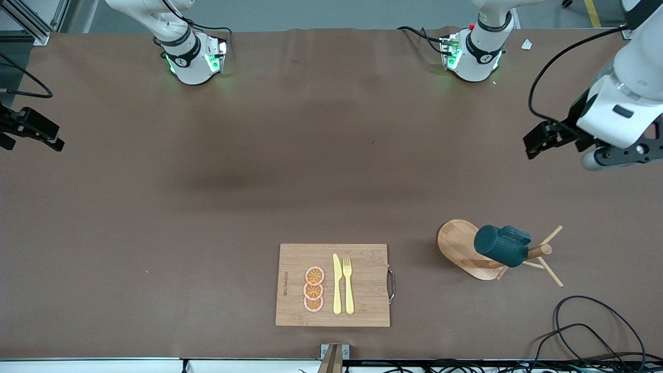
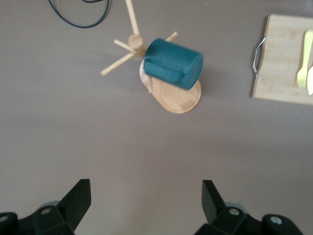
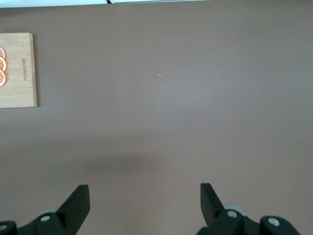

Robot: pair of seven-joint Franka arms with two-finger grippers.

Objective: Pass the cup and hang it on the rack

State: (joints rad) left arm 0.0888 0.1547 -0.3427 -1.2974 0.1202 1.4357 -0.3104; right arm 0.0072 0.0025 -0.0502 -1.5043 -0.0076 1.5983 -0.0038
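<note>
Cup (image 1: 501,245) — small dark teal mug, ribbed outer wall, loop handle. It hangs on the rack (image 1: 469,250), tipped on its side over the oval base, apparently slung from one of the thin pegs beside the central post; which peg carries the handle cannot be told.

Listing runs from the right arm's end of the bench (image 1: 207,207) to the left arm's end.

Right gripper (image 1: 32,129) — up in the air over bare bench at the right arm's end, jaws spread wide, holding nothing. This arm waits.

Cutting board (image 1: 362,259) — bamboo, metal side handle, lying near the front camera's edge. It carries three orange slices (image 1: 314,289), a yellow knife (image 1: 337,284) and a yellow fork (image 1: 348,285), side by side.

Rack — light wood, dish-like base, several dowel pegs; it stands toward the left arm's end, well apart from the board.

Left gripper (image 1: 544,140) — in the air over bare bench at the left arm's end, jaws fully parted, empty, clear of rack and cup.

Handling, as judged: the cup looks rigid and light enough for one gripper, probably ceramic or hard plastic — breakable if dropped. The ribbing should give the pads some purchase; the rim wall seems the soundest hold, leaving the handle free for a peg. The rack looks light and could shift if the cup is tugged.
</note>
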